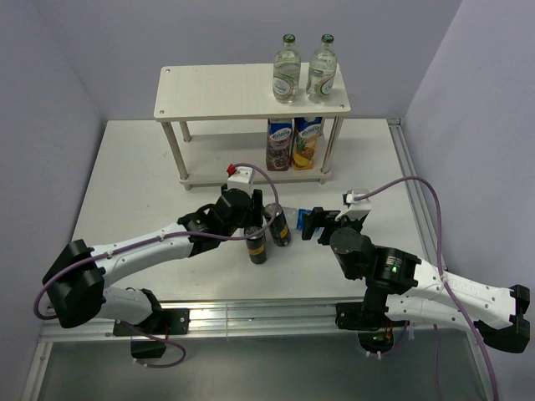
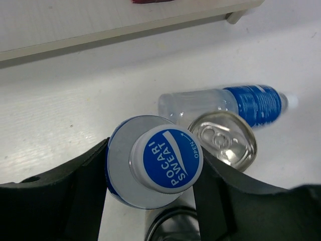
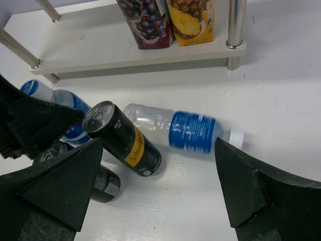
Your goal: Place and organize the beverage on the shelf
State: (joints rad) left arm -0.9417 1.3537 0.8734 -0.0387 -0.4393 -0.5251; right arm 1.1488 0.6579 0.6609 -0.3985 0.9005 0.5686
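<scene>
Nearest the arm bases, two dark slim metal cans (image 1: 257, 244) stand close together on the white surface (image 1: 142, 184). Just behind them the left gripper (image 2: 153, 165) is pinched on a clear plastic bottle with a blue screw cap (image 2: 168, 158). The bottle stands upright, and the dark fingers (image 2: 75, 196) press its shoulder from either side, just under the cap. One can's silver top is right beside this bottle.

To the right, the right gripper (image 3: 158, 145) hangs spread wide, holding nothing. It is above a second plastic bottle with a blue label (image 3: 175, 130), which lies on its side next to the cans.

Farther back stands the pale two-tier shelf (image 1: 217, 104). Two fruit-juice cartons (image 1: 280, 144) sit at the right of its lower board, and two clear glass bottles with green caps (image 1: 286, 75) at the right of its top board.

The step in hand looks like the pick-up of the upright bottle: the grip seems made and the lift not yet begun. The next move probably calls for a straight rise, so the neighbouring can is not knocked over. The bottle would then be carried to a free stretch of board left of the drinks already placed. Four drinks remain off the shelf.
</scene>
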